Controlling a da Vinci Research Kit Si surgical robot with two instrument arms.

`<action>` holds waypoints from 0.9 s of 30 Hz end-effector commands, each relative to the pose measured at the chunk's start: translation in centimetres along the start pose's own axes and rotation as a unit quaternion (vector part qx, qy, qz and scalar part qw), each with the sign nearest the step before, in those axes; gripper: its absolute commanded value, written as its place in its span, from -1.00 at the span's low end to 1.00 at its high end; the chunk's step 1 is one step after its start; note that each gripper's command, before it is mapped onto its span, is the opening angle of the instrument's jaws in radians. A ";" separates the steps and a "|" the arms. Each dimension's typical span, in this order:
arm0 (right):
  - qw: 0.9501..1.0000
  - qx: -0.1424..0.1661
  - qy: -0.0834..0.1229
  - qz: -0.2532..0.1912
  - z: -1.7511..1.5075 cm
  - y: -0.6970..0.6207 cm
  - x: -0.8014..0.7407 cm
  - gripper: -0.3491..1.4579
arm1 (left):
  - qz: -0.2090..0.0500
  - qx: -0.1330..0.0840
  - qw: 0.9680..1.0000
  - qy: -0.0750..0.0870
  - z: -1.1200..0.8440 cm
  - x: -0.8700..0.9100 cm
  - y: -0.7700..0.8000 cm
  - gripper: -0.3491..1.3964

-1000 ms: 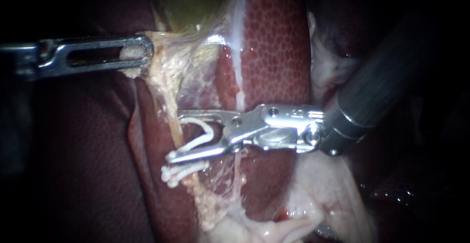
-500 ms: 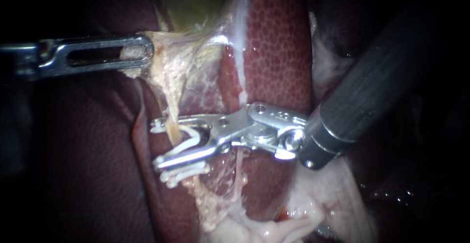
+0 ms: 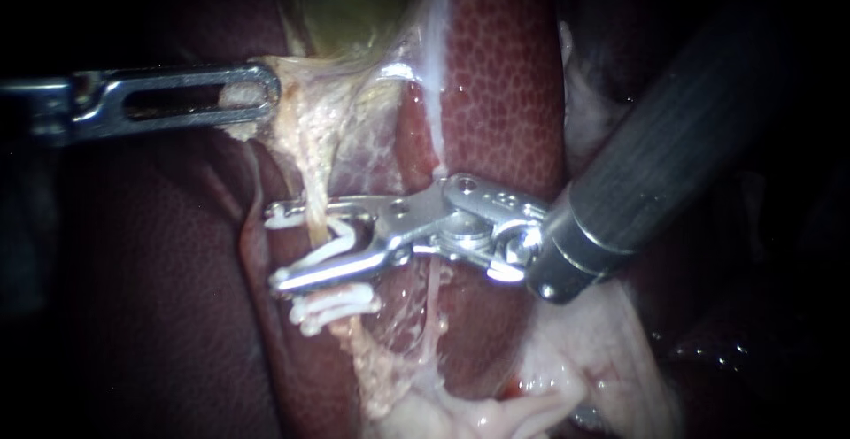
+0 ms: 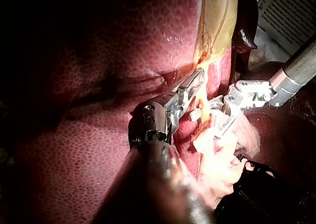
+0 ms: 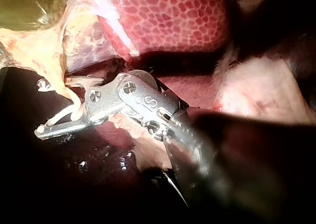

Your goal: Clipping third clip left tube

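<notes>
Jaws of the right instrument [image 3: 276, 246] stand wide, holding a white clip [image 3: 341, 242] astride the left tube [image 3: 312, 215], which runs crosswise between them just above the set clips [image 3: 332, 304]; the left instrument [image 3: 264, 94] clamps tissue [image 3: 292, 103].

The right instrument [image 3: 276, 246] carried an open white clip [image 3: 343, 237] in its spread jaws, with the left tube [image 3: 310, 191] running between them. Just beyond its lower jaw, closed clips [image 3: 332, 304] sat on the same tube. The left instrument [image 3: 252, 96] had its jaws clamped on pale tissue [image 3: 301, 120] beside the gallbladder [image 3: 354, 5].
</notes>
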 end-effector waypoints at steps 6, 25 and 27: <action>1.000 0.002 -0.001 0.003 -0.03 0.03 -0.03 -0.05 | 0.000 0.000 1.000 0.000 0.00 0.01 0.00 -0.85; 1.000 0.005 0.000 0.003 -0.12 0.06 -0.06 -0.42 | 0.000 -0.002 1.000 -0.001 0.01 0.01 0.00 -0.85; 1.000 0.005 0.000 0.003 -0.12 0.06 -0.06 -0.46 | 0.000 -0.002 1.000 -0.001 0.01 0.01 0.00 -0.85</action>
